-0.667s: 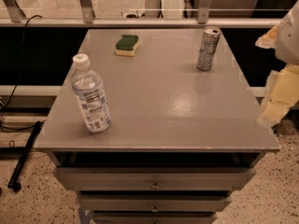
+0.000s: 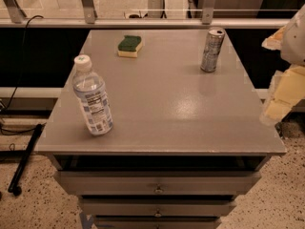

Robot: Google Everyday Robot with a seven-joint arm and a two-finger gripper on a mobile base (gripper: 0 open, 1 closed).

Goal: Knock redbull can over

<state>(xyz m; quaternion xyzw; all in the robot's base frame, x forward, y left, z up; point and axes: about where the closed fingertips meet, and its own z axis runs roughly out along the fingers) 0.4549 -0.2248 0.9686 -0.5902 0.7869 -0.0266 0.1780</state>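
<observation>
Held off the table's (image 2: 167, 113) right edge at the far right, the gripper (image 2: 282, 95) is seen as a pale, cream-coloured shape, well apart from the can. It is released, not clenched.

Starting from the left, a clear plastic bottle (image 2: 93, 99) with a white cap and a printed label is found near the front left corner, and it appears to lean a little. Further back, a sponge (image 2: 130, 46), yellow with a rough green top, is laid flat. At the back right, the can (image 2: 211, 50) is stood upright: a slim metal cylinder in silver and blue with a shiny rim. The tabletop is smooth, grey and faintly glossy, with metal drawers (image 2: 157, 187) below.

The approach is judged to be the step in hand, as the can is not yet touched. For the next move, the gripper would need to be carried leftward and back to the can's upper part, so that it is tipped by a sideways push. With so narrow a base, it should be toppled easily.
</observation>
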